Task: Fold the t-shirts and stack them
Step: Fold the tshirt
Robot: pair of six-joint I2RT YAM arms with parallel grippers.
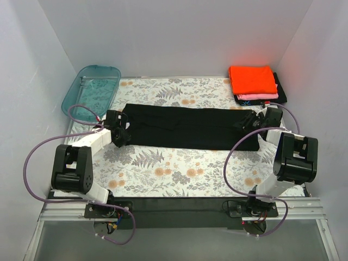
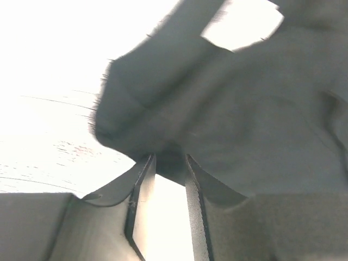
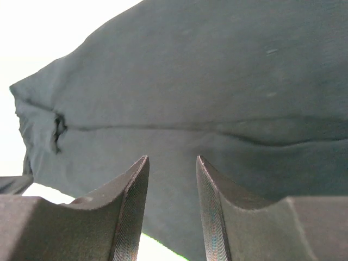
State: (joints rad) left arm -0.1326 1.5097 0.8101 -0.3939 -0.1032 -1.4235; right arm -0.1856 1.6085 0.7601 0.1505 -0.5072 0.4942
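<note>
"Black jersey fills both wrist views. At the left gripper [image 2: 168,160] the shirt's edge reaches just in between the tips. Lower down, the gap between the fingers [image 2: 142,182] is narrow and bare. Pinched or only touching, I cannot tell."

"And the right gripper [image 3: 171,160]?"

"Its tips stand a little apart, with the large black t-shirt [image 1: 185,128] spread beyond and behind them and a crease running across just ahead. Whether it has hold is not shown either."

"So how should the fold go?"

"As I judge it, the shirt lies as a long band between the two grippers, one at each end, so the next fold is end to end. Each gripper should take every layer at its end, lift level, and travel in step so the band neither twists nor sags onto the flowered table [image 1: 179,171]."

"What does the overhead camera add?"

"Everything past the fingers. The band lies straight. Beyond the right gripper, apart from it, sits the stack: the orange t-shirt [image 1: 251,79] on top, the pink t-shirt [image 1: 255,97] under it, and a black t-shirt with a light-blue mark [image 1: 280,89] at the bottom. A teal tub [image 1: 91,89] lies beyond the left gripper. Only the wrist cameras show the tips against the cloth."
</note>
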